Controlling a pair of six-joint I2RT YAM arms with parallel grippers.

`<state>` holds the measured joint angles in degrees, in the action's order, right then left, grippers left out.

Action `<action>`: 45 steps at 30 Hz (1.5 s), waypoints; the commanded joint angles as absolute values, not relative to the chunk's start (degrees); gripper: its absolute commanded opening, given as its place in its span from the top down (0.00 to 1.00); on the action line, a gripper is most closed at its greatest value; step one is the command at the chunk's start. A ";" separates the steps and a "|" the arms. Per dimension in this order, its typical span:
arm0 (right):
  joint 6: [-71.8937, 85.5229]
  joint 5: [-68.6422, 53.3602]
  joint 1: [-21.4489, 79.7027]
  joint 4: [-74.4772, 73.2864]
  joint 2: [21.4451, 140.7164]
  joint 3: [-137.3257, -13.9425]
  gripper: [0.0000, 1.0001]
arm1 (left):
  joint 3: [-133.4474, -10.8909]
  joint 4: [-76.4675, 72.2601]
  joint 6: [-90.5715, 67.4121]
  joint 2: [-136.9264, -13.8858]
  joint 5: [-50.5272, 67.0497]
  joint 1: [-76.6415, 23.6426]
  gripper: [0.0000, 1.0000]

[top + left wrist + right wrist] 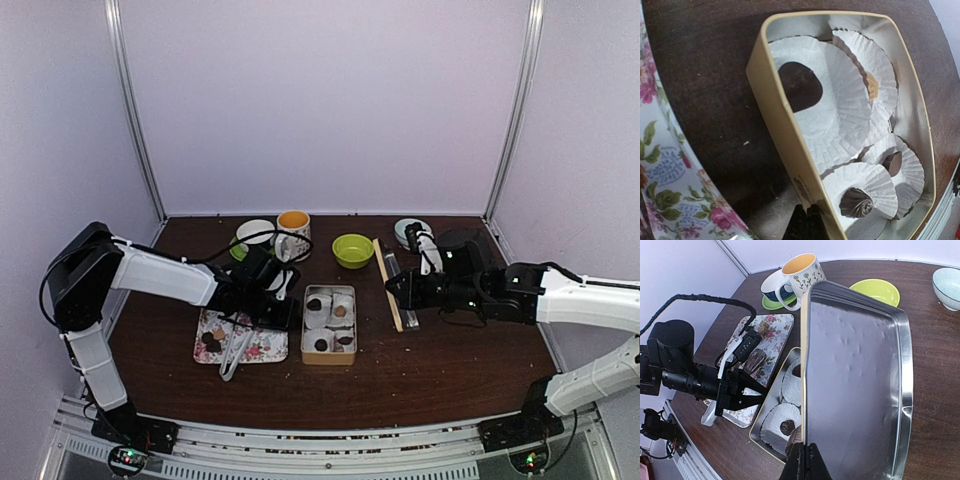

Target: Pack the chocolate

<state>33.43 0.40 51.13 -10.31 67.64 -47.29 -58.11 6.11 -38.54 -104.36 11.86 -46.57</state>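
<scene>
While the right gripper point(802, 462) pinches the upper edge of the tin lid point(855, 380), the lid stands on edge with its shiny silver inside facing the right wrist camera. In the top view the lid shows edge-on as a thin tan strip, right of centre, a little apart from the open tin point(329, 358). I cannot tell whether it touches the bench point(440, 370).

The left gripper point(757, 390) has its fingers pressed together with nothing between them, its tip just beside the tin's left wall.

Some of the chocolate point(799, 86) lies inside the tin, in white fluted paper cups point(840, 100). The left wrist view shows a dark rounded piece at upper centre, a tan piece to its right, and a dark swirled piece at the bottom. A fourth dark piece is half hidden on the right. More lumps lie on the floral tray point(262, 348), at lower left of centre in the top view, just left of the tin. Slim silver tongs point(232, 358) rest across that tray.

Along the back of the bench, from left to right, stand a cup on a green saucer point(255, 233), a flowered mug point(293, 230), a green bowl point(352, 250) and a blue bowl point(406, 230).
</scene>
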 commanded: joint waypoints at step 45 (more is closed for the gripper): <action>62.59 -29.19 51.35 35.17 69.08 -49.47 1.00 | -43.27 -43.92 -56.22 -78.40 33.86 -44.38 0.17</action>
<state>57.34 -26.39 51.13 26.65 70.30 -48.29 -44.77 -30.68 -51.75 -78.32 28.93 -44.71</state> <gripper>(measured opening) 0.006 0.832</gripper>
